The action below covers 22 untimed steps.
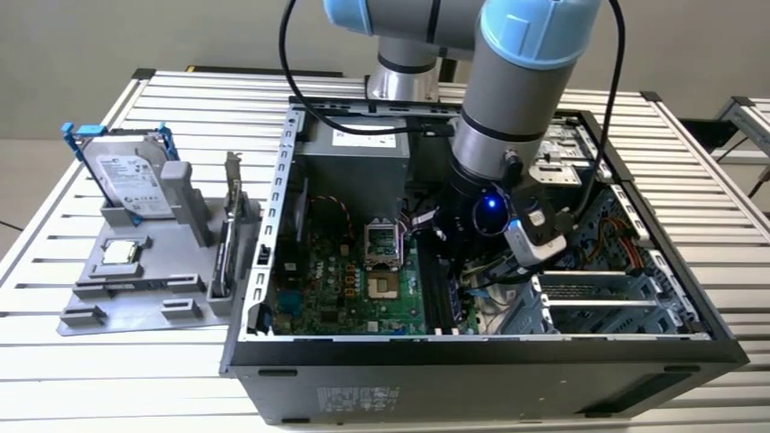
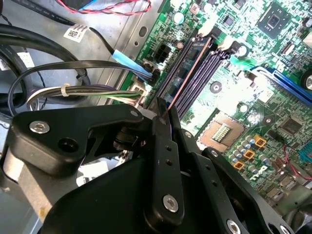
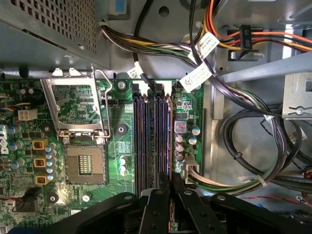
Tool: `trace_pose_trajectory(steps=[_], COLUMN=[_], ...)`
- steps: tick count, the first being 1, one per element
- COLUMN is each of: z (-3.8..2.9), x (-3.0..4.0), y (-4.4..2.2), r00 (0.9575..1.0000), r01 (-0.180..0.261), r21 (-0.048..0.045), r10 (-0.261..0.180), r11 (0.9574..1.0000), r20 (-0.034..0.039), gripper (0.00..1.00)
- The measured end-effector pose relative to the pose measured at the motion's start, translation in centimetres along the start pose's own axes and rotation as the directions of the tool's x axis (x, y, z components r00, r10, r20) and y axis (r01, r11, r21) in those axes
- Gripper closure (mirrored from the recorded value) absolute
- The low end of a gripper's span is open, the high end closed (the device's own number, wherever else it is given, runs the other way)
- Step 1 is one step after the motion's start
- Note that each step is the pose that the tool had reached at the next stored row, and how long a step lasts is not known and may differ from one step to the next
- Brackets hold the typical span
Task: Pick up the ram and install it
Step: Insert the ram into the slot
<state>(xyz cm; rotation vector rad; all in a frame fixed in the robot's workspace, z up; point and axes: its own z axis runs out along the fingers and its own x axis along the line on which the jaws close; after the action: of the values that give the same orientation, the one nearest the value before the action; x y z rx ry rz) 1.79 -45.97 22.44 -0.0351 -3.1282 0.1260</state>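
1. Closest to the wrist, in the second wrist view, the jaws are pinched together on one ram (image 2: 187, 75), held edge-on.
2. Just beyond, the ram lies along the outermost of four memory slots (image 3: 146, 141). I judge it picked up and lined up; I cannot tell whether it is seated, so pressing home is likely left.
3. Farther on the board I count one open CPU socket (image 3: 84, 165).
4. Outside the case (image 1: 270, 225), at nine o'clock in the exterior view, one tray (image 1: 132, 298) on the tabletop (image 1: 72, 361) holds one hard drive (image 1: 121, 176) and one expansion card (image 1: 234, 194).
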Motion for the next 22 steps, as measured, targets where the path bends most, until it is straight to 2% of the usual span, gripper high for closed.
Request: trace_pose_trajectory(steps=[2, 18, 22], z=[-0.05, 0.27, 0.28], x=[0.01, 0.00, -0.03], y=[0.08, 0.12, -0.05], r00=[1.0000, 1.0000, 1.0000], r01=[0.000, 0.000, 0.000], r21=[0.0027, 0.0023, 0.0023], r10=[0.000, 0.000, 0.000], r11=[1.0000, 1.0000, 1.0000], r20=[-0.0001, 0.0001, -0.0002], gripper=[1.00, 1.00, 1.00])
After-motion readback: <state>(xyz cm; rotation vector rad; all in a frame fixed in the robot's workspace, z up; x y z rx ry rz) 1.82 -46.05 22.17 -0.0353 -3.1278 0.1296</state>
